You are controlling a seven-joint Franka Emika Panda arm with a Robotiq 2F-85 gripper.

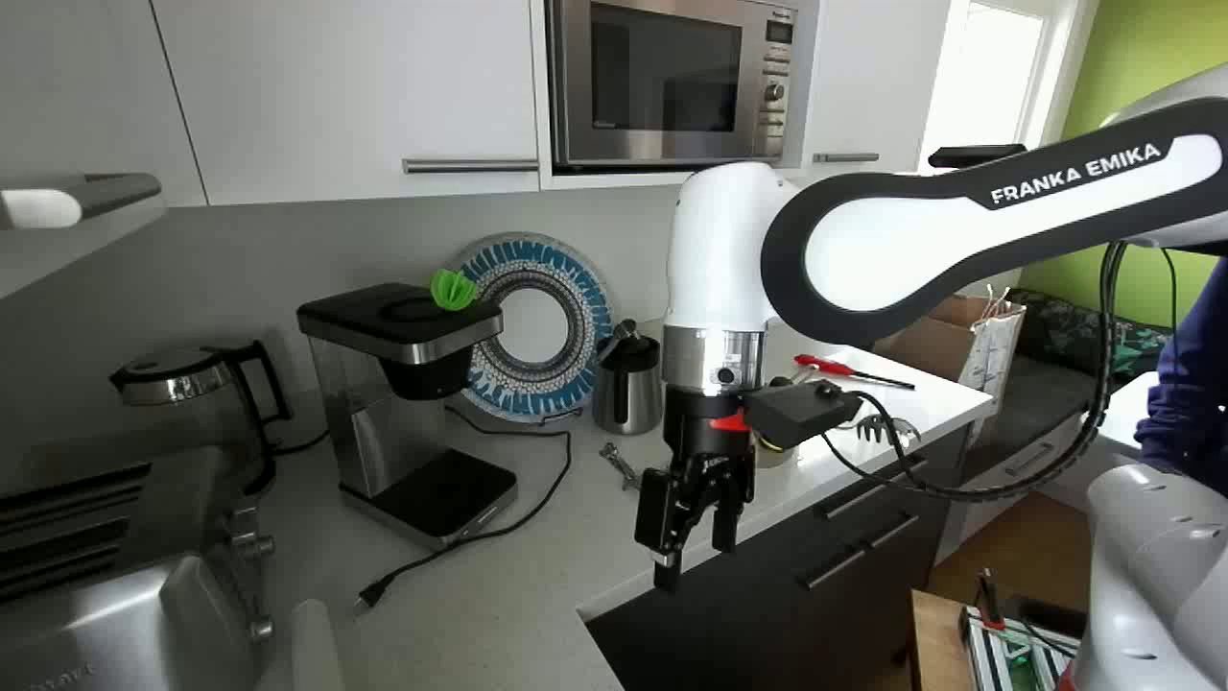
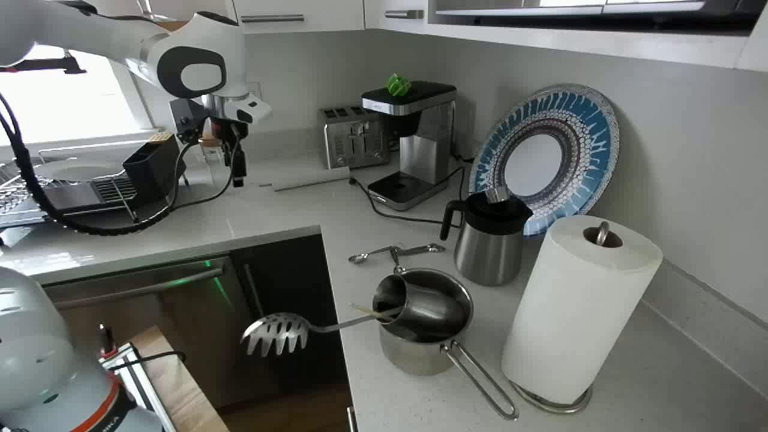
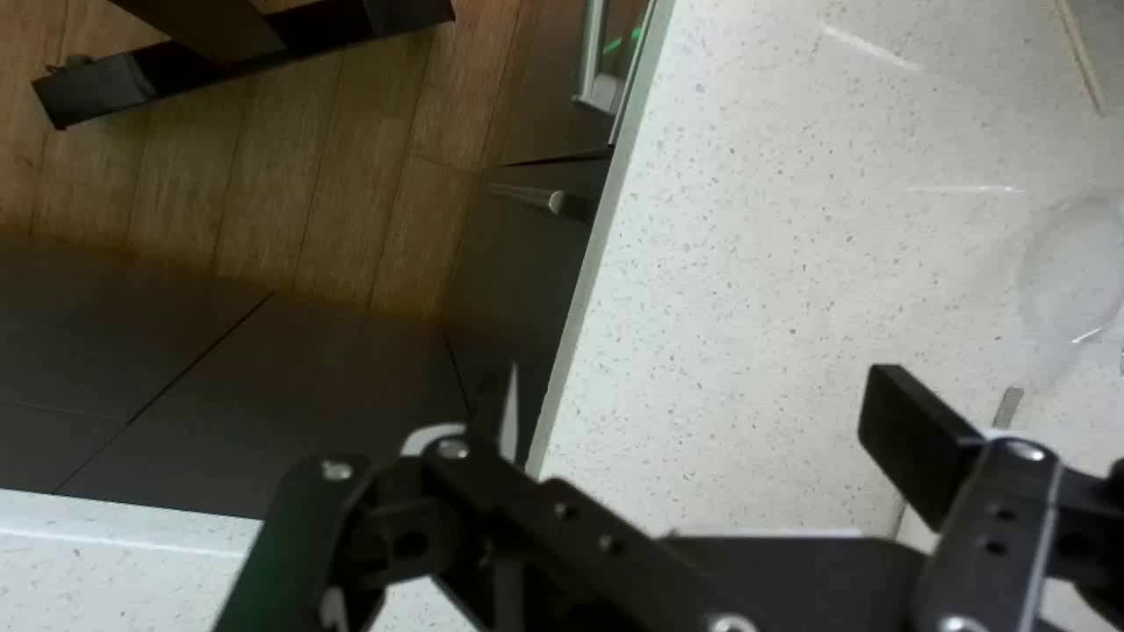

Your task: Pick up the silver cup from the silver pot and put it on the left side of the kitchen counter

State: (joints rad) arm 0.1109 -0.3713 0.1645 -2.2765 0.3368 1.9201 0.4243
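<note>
The silver cup (image 2: 423, 303) lies tilted in the silver pot (image 2: 414, 354), its mouth facing the pot's rim side. A slotted spoon's handle (image 2: 342, 325) and a thin light stick (image 2: 363, 309) reach into the cup's mouth. In an exterior view my arm largely hides the cup and pot. My gripper (image 1: 696, 561) is open and empty over the counter's inner corner, well away from the pot; it also shows in an exterior view (image 2: 238, 171). In the wrist view the open fingers (image 3: 694, 421) frame bare kitchen counter (image 3: 755, 219) and its edge.
A paper towel roll (image 2: 576, 312) and a steel carafe (image 2: 489, 246) stand beside the pot. Measuring spoons (image 2: 396, 252) lie near it. A coffee maker (image 1: 413, 413) with a trailing cable, a toaster (image 1: 134, 576) and a dish rack (image 2: 114, 192) stand on the counter.
</note>
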